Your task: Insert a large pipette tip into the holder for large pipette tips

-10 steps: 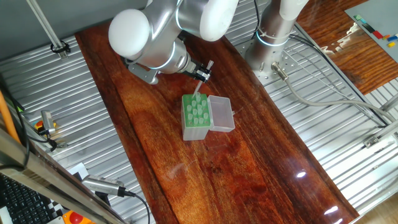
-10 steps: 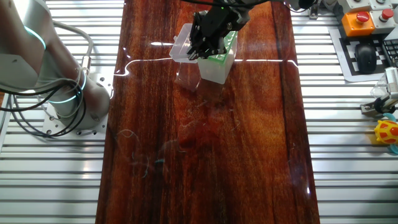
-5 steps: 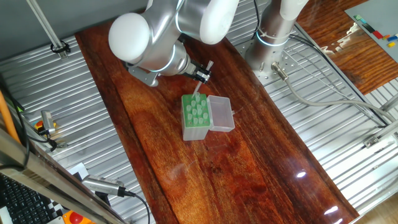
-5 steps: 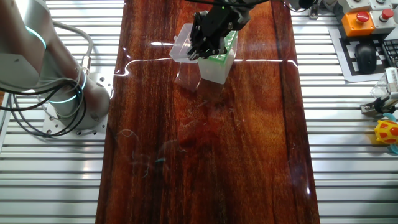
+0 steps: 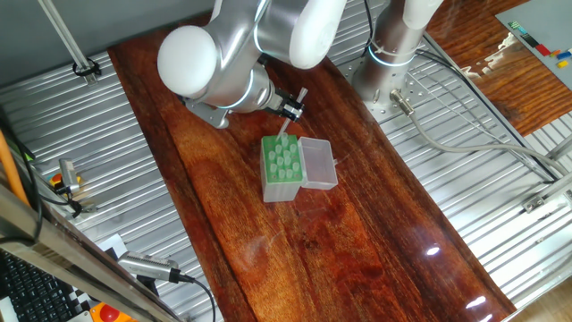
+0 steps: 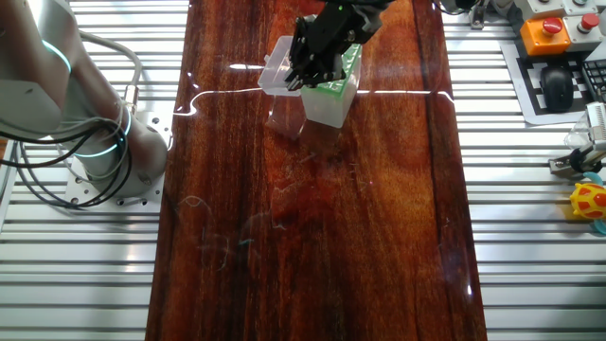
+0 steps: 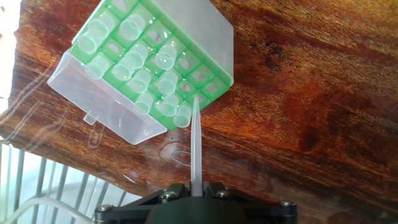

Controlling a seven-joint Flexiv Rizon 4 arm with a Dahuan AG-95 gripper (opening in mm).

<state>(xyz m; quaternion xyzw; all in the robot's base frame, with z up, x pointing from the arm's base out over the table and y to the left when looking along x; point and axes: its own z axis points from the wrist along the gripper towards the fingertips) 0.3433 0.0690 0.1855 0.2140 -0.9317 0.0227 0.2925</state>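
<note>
One large pipette tip [image 7: 196,146] was clamped in the closed pincer [image 7: 194,186]; the hand view and a fixed view showed roughly eleven tips seated in the one holder [image 7: 205,46].

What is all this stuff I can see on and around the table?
holder for large pipette tips: one, pale green, mid-table, several tips seated
clear lid: one, hinged open beside the holder
large pipette tip: one, translucent whitish, held over a hole near the holder's edge
table: one, dark red-brown wood
toy: one, yellow, beside the table
keyboard: one, black, off the table
pincer: one, black, shut on the tip
arm: one, silver
</note>
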